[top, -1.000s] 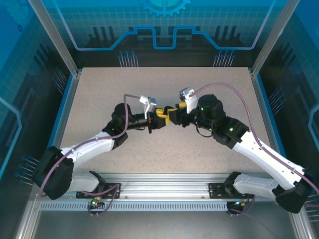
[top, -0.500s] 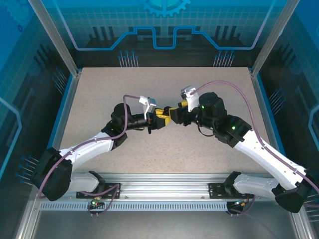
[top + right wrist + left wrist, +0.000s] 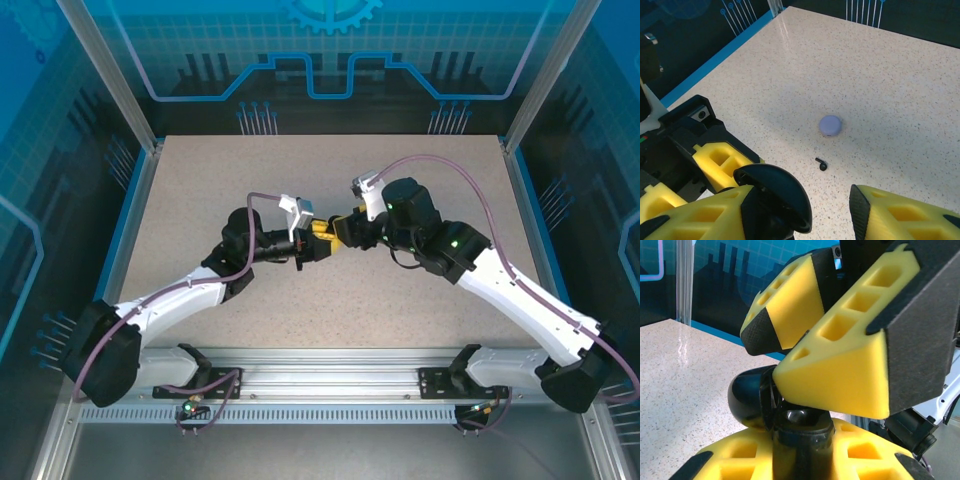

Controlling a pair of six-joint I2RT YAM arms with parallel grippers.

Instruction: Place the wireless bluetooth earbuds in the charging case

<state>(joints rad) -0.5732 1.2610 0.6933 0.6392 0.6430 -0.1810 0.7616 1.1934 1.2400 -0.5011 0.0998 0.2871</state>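
Top view: left claw [image 3: 308,246] and right claw [image 3: 343,232] tip to tip over mid desk [image 3: 200,190].

Left wrist: left claw [image 3: 800,457] pressed together on black case [image 3: 802,437], glossy lid [image 3: 747,395] tipped up. Right claw's yellow fingers [image 3: 840,375] close above.

Right wrist: right claw [image 3: 802,202] spread, pinching nothing, lid against one finger. Black earbud [image 3: 822,164] loose on desk just beyond claw, short of lavender case [image 3: 830,125]. Tiny, stem slanting up-left. Right arm judged nearer.
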